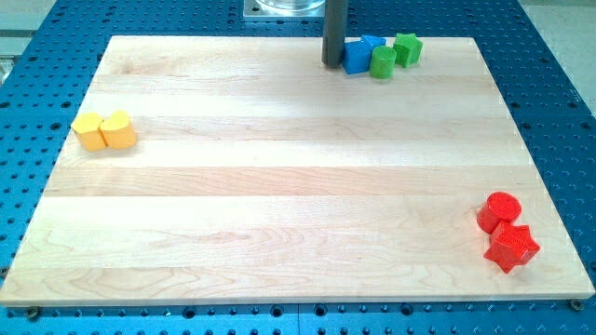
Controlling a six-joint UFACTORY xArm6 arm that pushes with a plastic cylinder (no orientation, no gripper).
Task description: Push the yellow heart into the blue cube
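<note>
1. Here, a pale wooden board [279, 186] lies on a blue perforated table, seen from above and slightly in front.
2. My tip [332, 63] sits near the view's top, just left of a blue block cluster and touching or almost touching it. There is no gripper, only a dark rod that holds nothing.
3. The blue cube [357, 58] stands right of my tip. Another blue block [372, 44] sits behind it; its shape is hard to make out.
4. A green cylinder [383, 62] and a green star [407, 48] crowd the cube's right side.
5. The yellow heart [118, 129] lies far off at the view's left edge, touching a second yellow block [89, 132].
6. A red cylinder [500, 211] and a red star [511, 247] rest at the lower right.
7. Likely risks: my tip nudges the cube as it leaves, or the heart's neighbour gets dragged along, or the heart veers off on the long push.
</note>
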